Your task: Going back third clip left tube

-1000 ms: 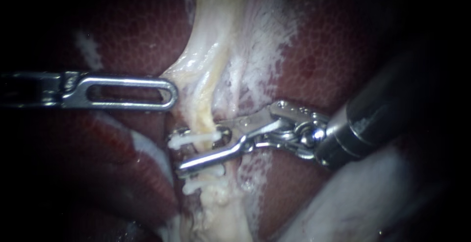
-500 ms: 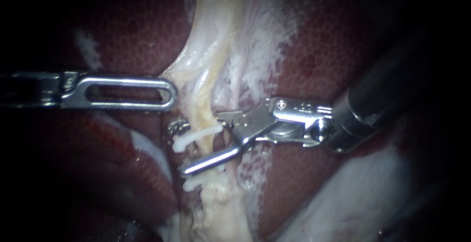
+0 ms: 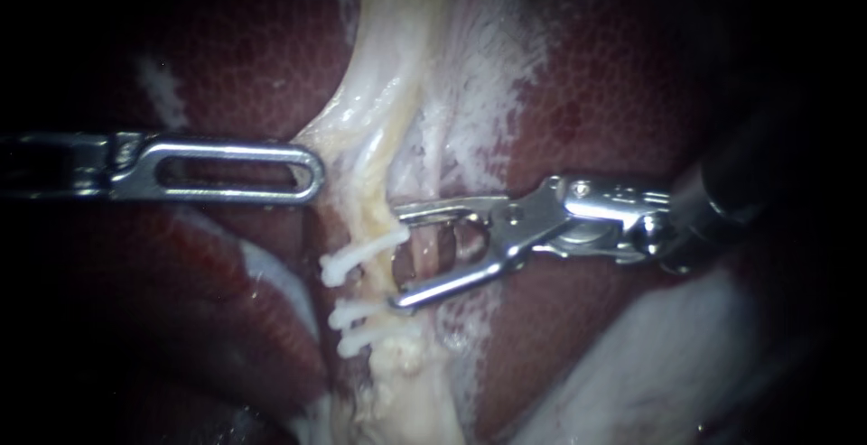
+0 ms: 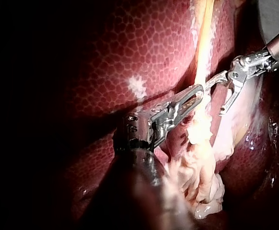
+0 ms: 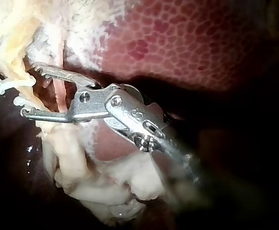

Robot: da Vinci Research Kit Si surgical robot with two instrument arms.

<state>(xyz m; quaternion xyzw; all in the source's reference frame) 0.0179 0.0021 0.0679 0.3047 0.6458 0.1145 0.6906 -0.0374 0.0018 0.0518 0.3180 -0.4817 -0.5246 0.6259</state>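
Clips [image 3: 361, 258] on the tube [image 3: 375, 197]; left instrument [image 3: 312, 172] to its left (right instrument [image 3: 400, 257] opposite).

My left instrument [image 3: 309, 174]: bright steel, long slotted tip. My right instrument [image 3: 401, 257]: polished steel, round pivot screws, dark shaft.

In the endoscope view the left instrument [image 3: 312, 174] was cut off by the left edge, its shaft deep in shadow. The shaft of the right instrument [image 3: 399, 257] was lost in the dark toward the right edge, its outline unreadable. The tube [image 3: 377, 201] was cut off at both the top and the bottom edge. Three white clips [image 3: 361, 255] crossed it; their rear halves lay hidden behind it. The liver [image 3: 614, 75] was lost in blackness at the corners. In each wrist view the view's own instrument was close to the camera, its steel jaws plain to see.
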